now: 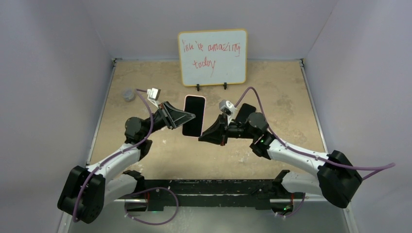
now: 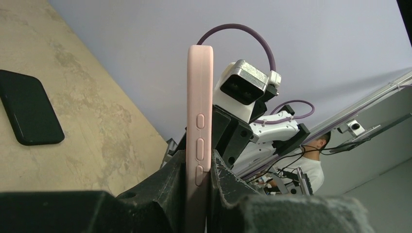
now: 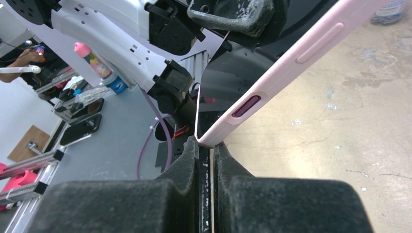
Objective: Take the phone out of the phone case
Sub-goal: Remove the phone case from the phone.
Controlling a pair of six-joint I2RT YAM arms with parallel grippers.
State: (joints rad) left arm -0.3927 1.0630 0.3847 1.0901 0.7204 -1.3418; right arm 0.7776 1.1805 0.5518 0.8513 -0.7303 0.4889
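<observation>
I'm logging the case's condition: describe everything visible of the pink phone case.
The pink phone case looks like matte soft silicone, with three moulded buttons on one edge. It is held off the table, phone inside, clamped between the left pincer fingers. The shut right pincer meets its lower corner.

whiteboard (image 1: 212, 57): upright at back | grey lump (image 1: 128, 94): back-left | spare black phone (image 2: 29, 108): flat

Surface (image 1: 282, 87): tan, mottled, worn; black phone (image 2: 29, 108) lying flat; small grey object (image 1: 128, 94) near left wall; whiteboard (image 1: 213, 57) standing at far edge.
</observation>
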